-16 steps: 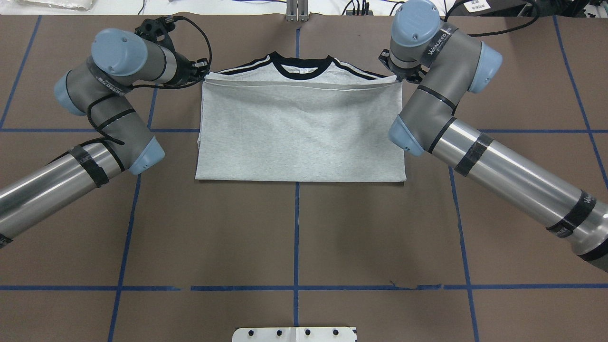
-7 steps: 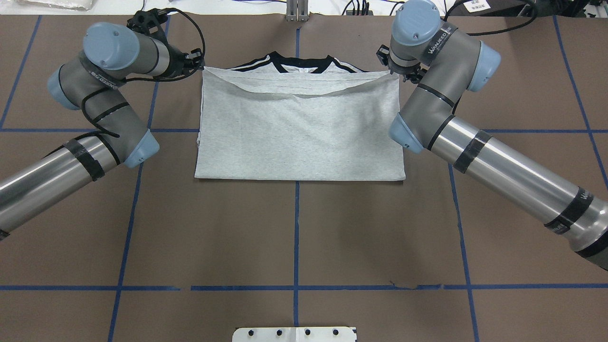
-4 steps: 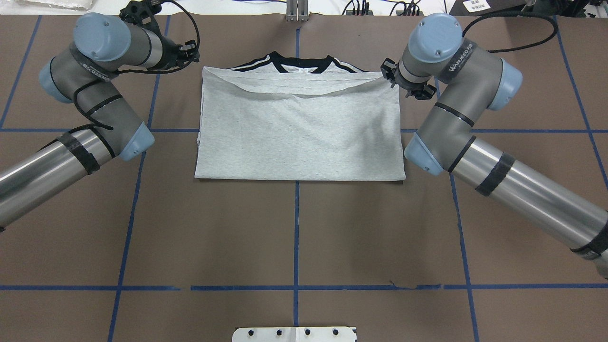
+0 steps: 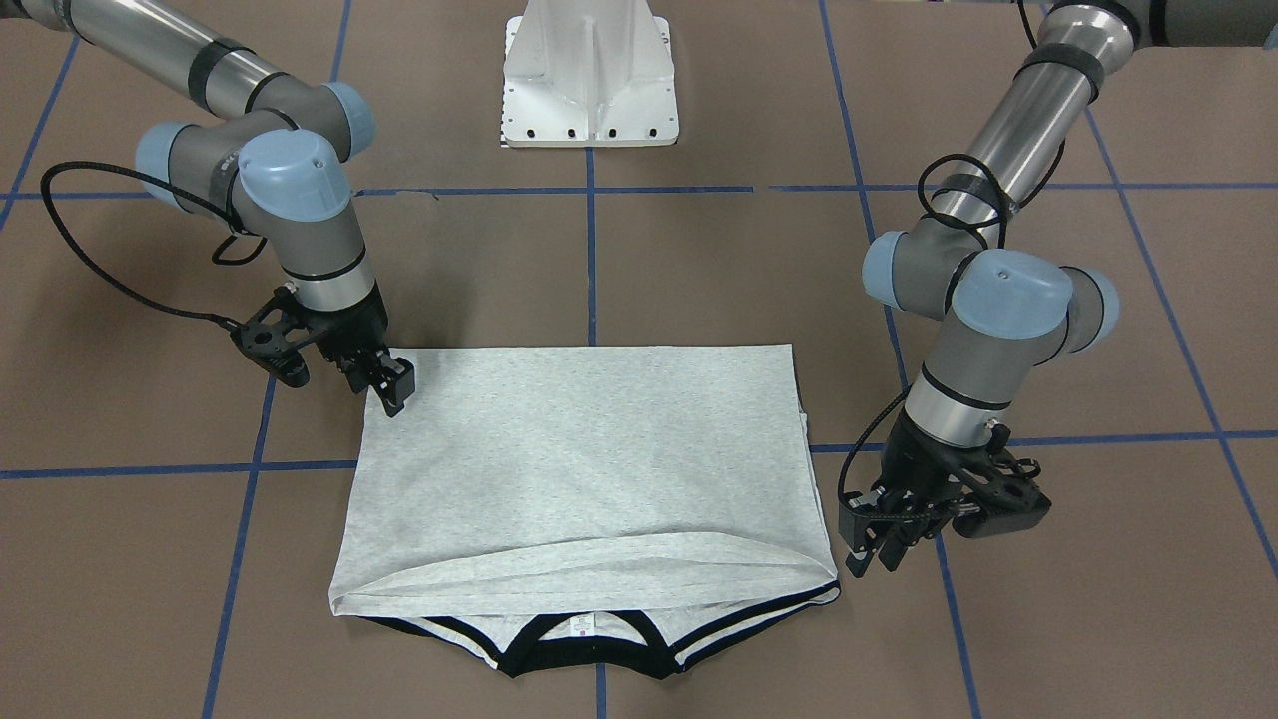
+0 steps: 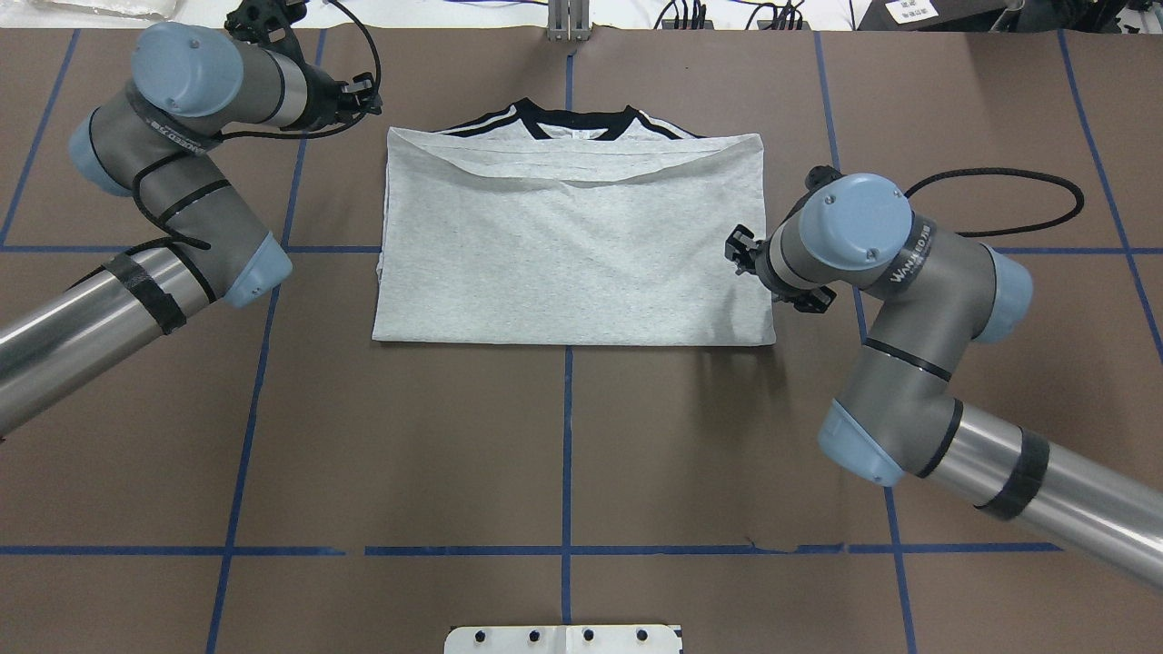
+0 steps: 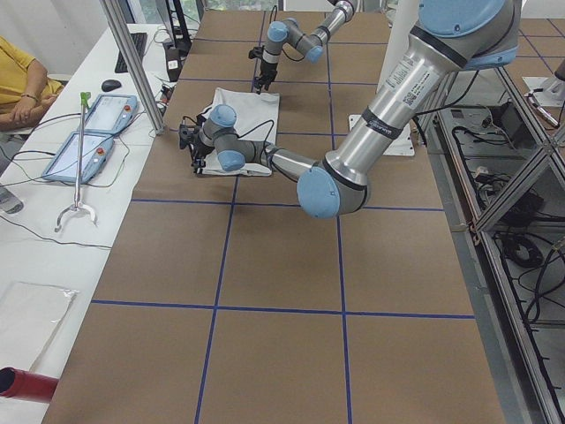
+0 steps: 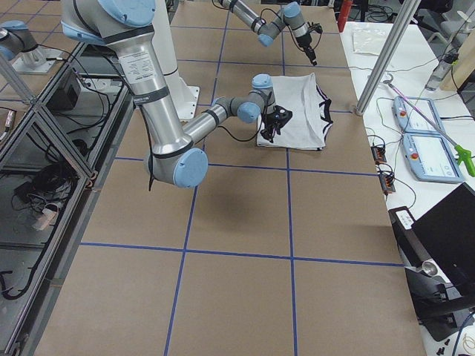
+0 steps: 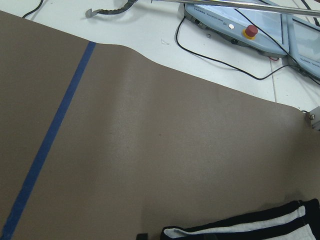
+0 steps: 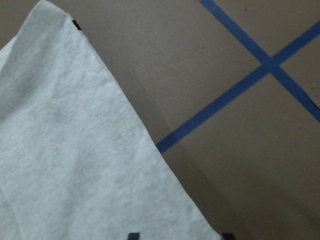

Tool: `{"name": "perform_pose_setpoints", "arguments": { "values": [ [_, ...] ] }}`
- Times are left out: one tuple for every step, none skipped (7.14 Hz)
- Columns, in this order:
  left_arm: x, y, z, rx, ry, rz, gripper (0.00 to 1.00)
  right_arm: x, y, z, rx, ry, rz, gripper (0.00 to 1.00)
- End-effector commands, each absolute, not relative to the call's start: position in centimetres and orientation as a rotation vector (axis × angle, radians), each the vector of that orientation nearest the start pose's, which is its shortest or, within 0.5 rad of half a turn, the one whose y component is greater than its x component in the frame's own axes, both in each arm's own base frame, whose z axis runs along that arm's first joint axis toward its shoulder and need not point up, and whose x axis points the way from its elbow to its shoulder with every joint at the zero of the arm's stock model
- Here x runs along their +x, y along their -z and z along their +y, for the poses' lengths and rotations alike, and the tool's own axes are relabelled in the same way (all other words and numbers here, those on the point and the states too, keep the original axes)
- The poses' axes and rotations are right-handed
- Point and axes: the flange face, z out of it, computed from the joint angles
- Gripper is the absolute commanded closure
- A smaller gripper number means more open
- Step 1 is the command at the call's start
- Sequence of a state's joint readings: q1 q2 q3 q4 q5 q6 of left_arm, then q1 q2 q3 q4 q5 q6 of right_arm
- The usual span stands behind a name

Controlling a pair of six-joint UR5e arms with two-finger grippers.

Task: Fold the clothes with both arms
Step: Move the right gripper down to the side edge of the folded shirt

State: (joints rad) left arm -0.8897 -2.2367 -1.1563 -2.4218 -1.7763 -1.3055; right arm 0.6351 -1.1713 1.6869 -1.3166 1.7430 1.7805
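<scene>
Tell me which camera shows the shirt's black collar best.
The exterior front-facing view: the collar lies nearest that camera, its black curve showing plainly past the folded edge of the T-shirt. Overhead exterior shows it smaller, partly covered by the fold. Side views show it tiny; the wrist views miss it.

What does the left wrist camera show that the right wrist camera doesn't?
Only the left wrist view: a control pendant with a red button on a white bench, and the T-shirt's black-and-white striped edge. Only the right wrist view: plain grey fabric and two blue tape lines crossing. Both: the T-shirt, the brown table and blue tape.
</scene>
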Motion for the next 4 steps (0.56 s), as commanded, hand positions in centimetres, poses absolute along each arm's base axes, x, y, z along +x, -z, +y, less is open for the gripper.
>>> {"name": "perform_pose_setpoints", "arguments": {
  "values": [
    [39.91,-35.49,-67.19,0.45,0.445,1.03,0.52,-45.23,-37.15,-44.17,-0.023,-0.721,-0.802,0.34],
    [39.91,-35.49,-67.19,0.45,0.445,1.03,0.52,-45.61,-37.32,-43.93,-0.012,-0.722,-0.797,0.34],
    [39.91,-35.49,-67.19,0.45,0.445,1.03,0.52,-45.76,-37.4,-43.82,-0.012,-0.72,-0.795,0.34],
    [39.9,-35.61,-67.17,0.449,0.445,1.029,0.52,-45.9,-37.4,-43.68,-0.014,-0.719,-0.795,0.36]
  ]
}}
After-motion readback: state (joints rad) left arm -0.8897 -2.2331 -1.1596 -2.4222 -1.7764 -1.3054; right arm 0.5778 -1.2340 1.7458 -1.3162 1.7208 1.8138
